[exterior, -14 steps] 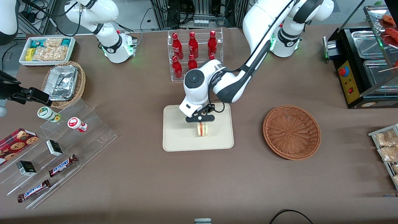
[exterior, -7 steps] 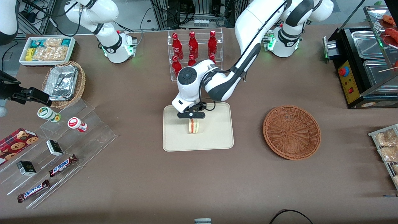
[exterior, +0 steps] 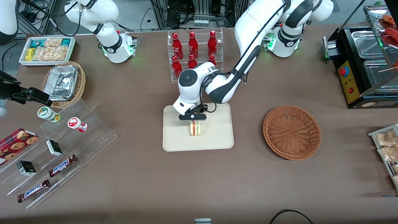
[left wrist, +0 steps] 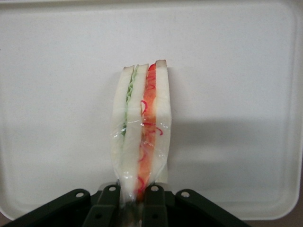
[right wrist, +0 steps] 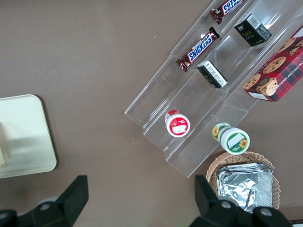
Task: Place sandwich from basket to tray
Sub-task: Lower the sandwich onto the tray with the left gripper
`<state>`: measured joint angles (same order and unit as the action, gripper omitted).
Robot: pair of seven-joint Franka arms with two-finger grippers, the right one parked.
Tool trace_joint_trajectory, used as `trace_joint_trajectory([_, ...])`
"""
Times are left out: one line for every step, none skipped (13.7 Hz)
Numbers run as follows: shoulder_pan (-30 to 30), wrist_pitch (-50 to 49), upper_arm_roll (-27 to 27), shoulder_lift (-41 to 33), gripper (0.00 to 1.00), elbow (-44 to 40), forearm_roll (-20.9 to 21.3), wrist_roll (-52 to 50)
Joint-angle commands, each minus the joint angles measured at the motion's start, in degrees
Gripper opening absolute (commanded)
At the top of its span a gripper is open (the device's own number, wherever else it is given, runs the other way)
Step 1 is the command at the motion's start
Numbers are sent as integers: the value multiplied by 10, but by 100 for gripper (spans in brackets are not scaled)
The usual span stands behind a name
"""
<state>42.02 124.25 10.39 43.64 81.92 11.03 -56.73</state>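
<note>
Brown table point(exterior: 140, 174), Snickers bars point(exterior: 62, 165), end effector point(exterior: 192, 117) gripping sandwich point(exterior: 195, 128)

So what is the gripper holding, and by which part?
The gripper, above the tray, holds the sandwich by its narrow wrapped end, pinched between its fingers.

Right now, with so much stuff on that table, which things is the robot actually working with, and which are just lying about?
In the job:
- sandwich, pinched in the gripper over the tray
- tray
- basket, holding nothing

Lying about:
- red bottles in a clear rack
- Snickers bars
- cookie box
- foil containers in a lighter basket
</note>
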Motion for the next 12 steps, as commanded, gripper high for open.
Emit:
trace_joint_trajectory([-1,0,0,21,0,-18,22,-21])
trace_joint_trajectory([-1,2,0,22,0,-18,22,-22])
trace_joint_trajectory([-1,3,0,22,0,-18,22,-23])
trace_joint_trajectory([-1,4,0,22,24,-18,22,-23])
trace_joint_trajectory([-1,3,0,22,58,-18,22,-22])
trace_joint_trajectory([-1,3,0,19,92,-19,22,-19])
trace_joint_trajectory([-2,2,0,15,99,-20,22,-22])
trace_joint_trajectory([-2,-2,0,9,99,-19,22,-22])
trace_joint_trajectory([-6,-8,0,-4,99,-18,20,-23])
trace_joint_trajectory([-10,-23,0,-13,99,-21,17,-23])
trace_joint_trajectory([-19,-38,0,-25,99,-22,15,-24])
trace_joint_trajectory([-33,-54,1,-45,99,-21,14,-24])
